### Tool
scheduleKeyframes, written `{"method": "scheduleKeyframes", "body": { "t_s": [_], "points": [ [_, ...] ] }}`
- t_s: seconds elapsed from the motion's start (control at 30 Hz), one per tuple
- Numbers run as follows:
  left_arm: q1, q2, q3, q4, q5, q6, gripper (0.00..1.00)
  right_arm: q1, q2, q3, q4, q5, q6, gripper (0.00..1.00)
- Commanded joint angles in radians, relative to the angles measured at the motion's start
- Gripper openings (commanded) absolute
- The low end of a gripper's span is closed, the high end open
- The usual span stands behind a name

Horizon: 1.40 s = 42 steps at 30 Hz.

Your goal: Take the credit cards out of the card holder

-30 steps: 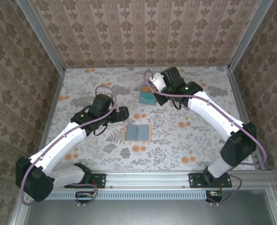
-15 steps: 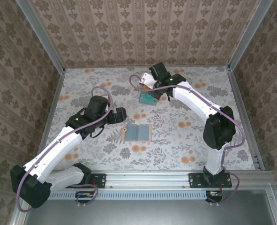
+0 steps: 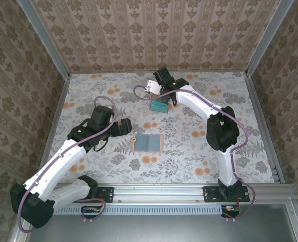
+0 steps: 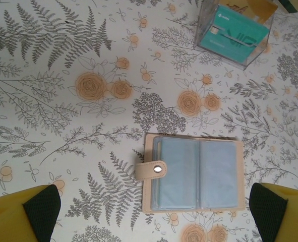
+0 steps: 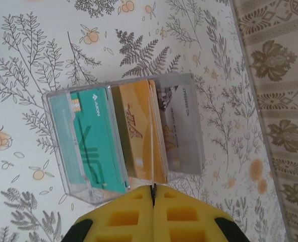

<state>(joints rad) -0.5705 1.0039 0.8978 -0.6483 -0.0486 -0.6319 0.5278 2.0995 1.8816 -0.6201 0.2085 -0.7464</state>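
Several credit cards (image 5: 138, 131) (teal, orange, pale) stand in a clear box (image 5: 55, 146), 12 o'clock of the open card holder (image 4: 196, 174) on the bench (image 4: 63, 126). Pockets look empty, view uncertain. Right hand (image 5: 153, 194) clenched on a thin card, over box; left hand (image 4: 154, 207) released above holder. Task not yet done.

light: bright, even, diffuse | shadows: faint, soft-edged | focus: sharp; right gripper (image 5: 152, 190) jaws slightly soft

A: How many thin plastic cards (image 5: 138, 151) are there?
B: More than three: teal, orange and pale whitish cards (image 5: 179, 126).
A: And other things?
B: One clear plastic box (image 5: 55, 146) and one tan leather card holder with grey-blue inner panels (image 4: 194, 174).
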Motion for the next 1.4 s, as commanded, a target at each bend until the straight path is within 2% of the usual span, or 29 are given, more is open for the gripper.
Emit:
{"method": "scheduleKeyframes", "body": {
  "t_s": [0.0, 0.47, 0.53, 0.7, 0.93, 1.13, 1.37],
  "points": [
    [0.014, -0.008, -0.003, -0.022, 0.009, 0.013, 1.00, -0.003, 0.045, 0.040, 0.003, 0.017, -0.027, 0.00],
    [0.047, -0.011, 0.008, -0.043, 0.010, 0.020, 1.00, -0.020, 0.138, 0.074, 0.022, 0.009, -0.016, 0.00],
    [0.050, -0.014, 0.006, -0.045, 0.010, 0.020, 1.00, -0.022, 0.146, 0.078, 0.023, 0.012, -0.010, 0.09],
    [0.056, -0.019, 0.004, -0.045, 0.010, 0.021, 1.00, -0.026, 0.160, 0.092, 0.039, 0.044, 0.004, 0.20],
    [0.063, -0.023, -0.002, -0.044, 0.016, 0.023, 1.00, -0.040, 0.173, 0.097, 0.108, 0.130, 0.035, 0.21],
    [0.067, -0.022, -0.008, -0.032, 0.032, 0.026, 1.00, -0.057, 0.149, 0.103, 0.129, 0.150, 0.094, 0.21],
    [0.070, -0.017, -0.023, 0.007, 0.060, 0.022, 1.00, -0.054, 0.038, 0.066, 0.088, 0.075, 0.244, 0.20]
  ]
}}
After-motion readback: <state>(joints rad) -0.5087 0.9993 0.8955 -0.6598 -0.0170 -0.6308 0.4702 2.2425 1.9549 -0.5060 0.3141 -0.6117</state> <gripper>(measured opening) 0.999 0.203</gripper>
